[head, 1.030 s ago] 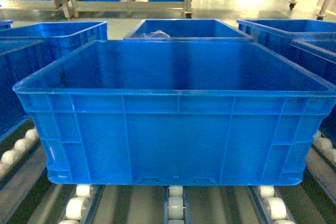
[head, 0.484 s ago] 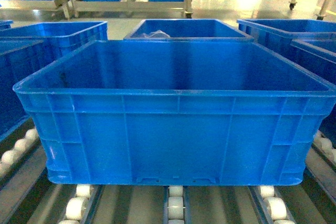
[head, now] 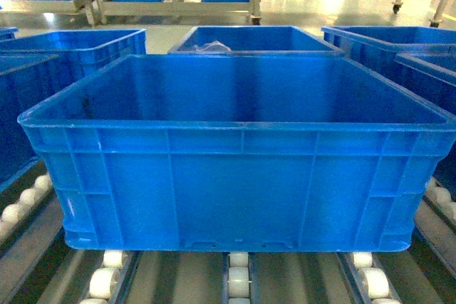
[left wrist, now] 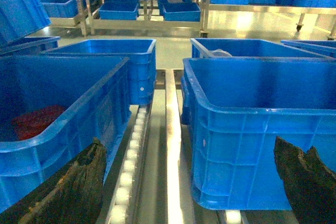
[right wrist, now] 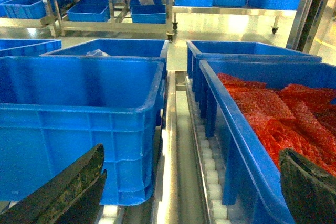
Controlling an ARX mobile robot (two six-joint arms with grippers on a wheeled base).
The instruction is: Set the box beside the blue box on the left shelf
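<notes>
Bright, soft-focus; glare on far floor [head: 320, 1]

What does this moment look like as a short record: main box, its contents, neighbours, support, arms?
main box: large blue crate, centred in the head view
contents: none visible
left neighbour: crate holding something red
right neighbour: crate full of red bags
behind: crate with clear plastic inside
support: roller track
left gripper: jaws open, holding nothing
right gripper: jaws open, holding nothing

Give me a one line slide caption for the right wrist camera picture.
Open right tool facing the roller lane between an empty blue crate and a crate of red bagged items.
</notes>
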